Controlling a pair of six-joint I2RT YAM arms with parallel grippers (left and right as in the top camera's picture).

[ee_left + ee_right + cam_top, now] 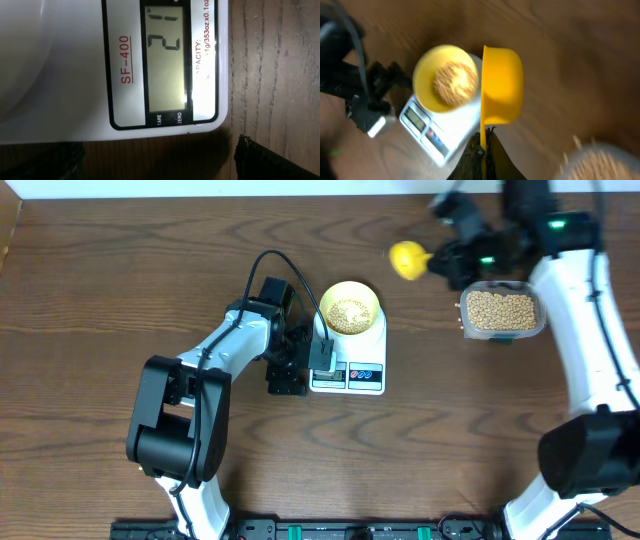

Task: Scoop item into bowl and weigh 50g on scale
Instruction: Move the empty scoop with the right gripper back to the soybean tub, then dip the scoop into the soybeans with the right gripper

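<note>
The white scale (372, 340) carries the pale yellow bowl (350, 307), which holds a small heap of tan beans (348, 313). My left gripper (305, 370) hangs open at the scale's display end. In the left wrist view its dark fingers (260, 160) frame the lit display (167, 60), which seems to read 21. My right gripper (445, 260) is shut on the handle of a yellow scoop (408, 260), held in the air between bowl and tub. In the right wrist view the scoop (502, 85) lies tipped beside the bowl (427, 62), above my right gripper (484, 150). What the scoop holds is hidden.
A clear plastic tub (502, 312) full of beans stands at the right, just below my right wrist; it shows blurred at the lower right of the right wrist view (600, 160). The left arm's cable loops over the table left of the bowl. Bare wooden table lies all round.
</note>
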